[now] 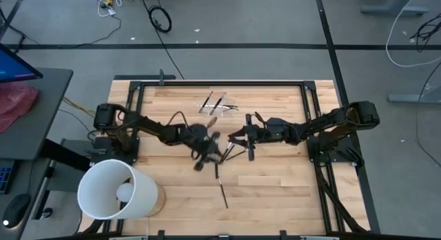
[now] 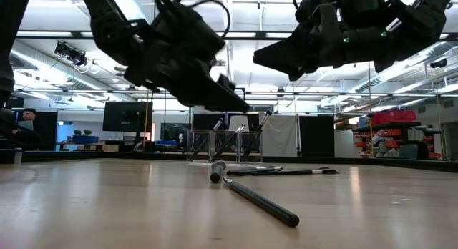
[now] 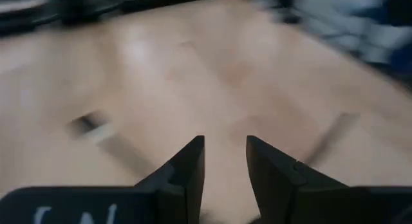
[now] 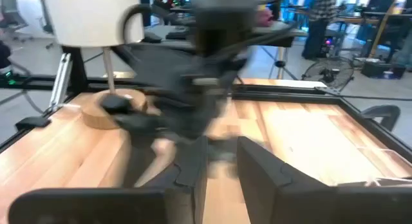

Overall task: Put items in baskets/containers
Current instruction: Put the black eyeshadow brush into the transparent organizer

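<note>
A dark makeup brush [image 1: 220, 186] [image 2: 261, 201] lies flat on the wooden table near its middle. Three more brushes [image 2: 286, 172] lie flat behind it. A small clear holder [image 2: 225, 145] [image 1: 217, 105] stands toward the far edge, with several brushes leaning in it. My left gripper [image 1: 219, 152] [image 2: 240, 104] [image 3: 225, 153] hovers above the table's middle, open, with nothing between its fingers. My right gripper [image 1: 233, 138] [image 2: 261, 59] [image 4: 222, 163] faces it from the right, higher up, also open and empty. Neither touches a brush.
A lamp with a large white shade [image 1: 114, 188] [image 4: 90, 18] stands on a round wooden base [image 4: 109, 111] at the table's near left corner. A black metal frame [image 1: 207, 82] runs around the tabletop. Bare wood lies to the near right.
</note>
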You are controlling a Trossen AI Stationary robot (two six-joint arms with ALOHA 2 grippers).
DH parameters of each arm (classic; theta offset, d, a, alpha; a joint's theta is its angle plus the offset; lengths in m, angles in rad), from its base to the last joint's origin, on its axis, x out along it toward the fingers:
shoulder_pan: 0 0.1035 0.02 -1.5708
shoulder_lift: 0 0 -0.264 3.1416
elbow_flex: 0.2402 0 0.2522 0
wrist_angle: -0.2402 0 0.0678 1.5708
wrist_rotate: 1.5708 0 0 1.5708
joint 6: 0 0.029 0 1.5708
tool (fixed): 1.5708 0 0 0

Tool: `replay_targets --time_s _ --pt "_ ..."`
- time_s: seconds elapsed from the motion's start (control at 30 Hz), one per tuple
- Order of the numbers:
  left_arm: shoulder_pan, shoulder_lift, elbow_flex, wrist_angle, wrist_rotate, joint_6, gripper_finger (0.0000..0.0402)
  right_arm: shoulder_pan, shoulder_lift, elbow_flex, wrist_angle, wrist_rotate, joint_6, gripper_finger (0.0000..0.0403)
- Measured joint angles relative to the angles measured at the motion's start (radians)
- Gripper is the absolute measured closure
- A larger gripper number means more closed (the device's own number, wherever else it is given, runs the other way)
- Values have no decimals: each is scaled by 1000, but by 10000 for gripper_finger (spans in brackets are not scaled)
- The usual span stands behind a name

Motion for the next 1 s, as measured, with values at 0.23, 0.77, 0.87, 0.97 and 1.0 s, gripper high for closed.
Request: replay_targets --time_s 0.23,0.77,0.87,0.97,1.0 --pt "-80 47 2 -24 -31 61 282 0 0 0 5 29 26 316" --pt "-149 224 131 -67 60 51 282 0 0 0 -6 29 49 316" --pt "-156 224 131 -99 53 53 284 0 0 0 -12 29 49 316" --pt "-160 224 131 -135 5 64 288 0 0 0 -19 29 49 316" --pt "-161 224 131 -143 -11 71 290 0 0 0 -21 29 49 316"
